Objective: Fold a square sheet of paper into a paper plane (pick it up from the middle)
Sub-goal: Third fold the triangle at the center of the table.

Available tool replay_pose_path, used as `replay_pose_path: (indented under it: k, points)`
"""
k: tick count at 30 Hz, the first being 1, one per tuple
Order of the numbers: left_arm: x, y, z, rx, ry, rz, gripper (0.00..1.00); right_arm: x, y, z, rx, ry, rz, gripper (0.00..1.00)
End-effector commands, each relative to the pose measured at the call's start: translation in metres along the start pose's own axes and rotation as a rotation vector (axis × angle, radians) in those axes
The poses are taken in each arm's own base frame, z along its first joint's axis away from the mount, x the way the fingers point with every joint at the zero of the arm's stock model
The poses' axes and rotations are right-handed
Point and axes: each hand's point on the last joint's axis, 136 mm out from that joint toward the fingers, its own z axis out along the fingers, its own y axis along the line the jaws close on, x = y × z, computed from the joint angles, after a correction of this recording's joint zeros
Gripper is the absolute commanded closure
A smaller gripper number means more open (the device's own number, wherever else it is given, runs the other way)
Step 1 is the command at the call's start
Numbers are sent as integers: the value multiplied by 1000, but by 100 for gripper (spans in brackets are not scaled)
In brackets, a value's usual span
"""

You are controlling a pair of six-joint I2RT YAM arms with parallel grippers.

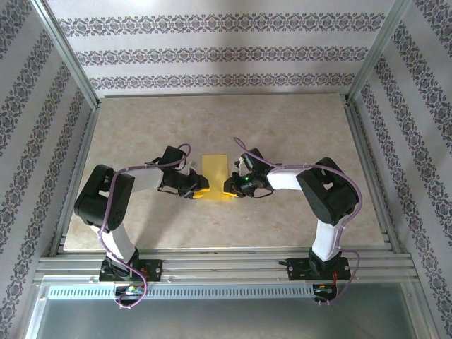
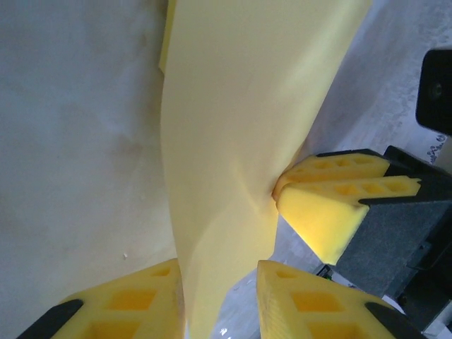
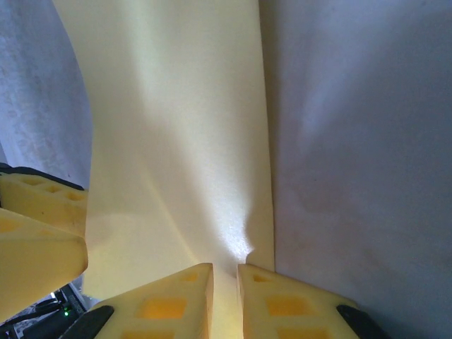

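Paper point(image 2: 240, 106): right pincer point(image 3: 224, 272) grips, left pincer point(image 2: 219, 272) straddles.

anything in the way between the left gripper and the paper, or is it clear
Nothing visible is in the way. The sheet of paper already runs between the left gripper fingers, close against one with a gap beside the other. The right gripper pinches the same sheet's edge close by.

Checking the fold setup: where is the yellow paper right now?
In the top view the yellow paper sits near the middle of the table, its near end between the left gripper and the right gripper.
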Motion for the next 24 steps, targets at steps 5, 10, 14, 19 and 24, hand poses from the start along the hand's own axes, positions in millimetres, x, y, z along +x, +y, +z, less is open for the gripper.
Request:
replay_pose_path:
  k: [5,10,14,19,24]
  points:
    - [-22,-9,4,-3,-45,34,73,10,-27,5,63,31,20,82]
    - [-25,-1,6,-16,-49,12,77,9,-26,4,59,30,6,81]
    - [-24,-1,4,-24,-52,5,85,4,-15,0,37,14,-40,78]
    - [-23,-3,-1,-27,-65,-41,95,-13,23,-23,-27,-70,-226,66]
    - [-23,-8,-12,-37,-104,-120,98,-20,49,-51,-4,-206,-493,43]
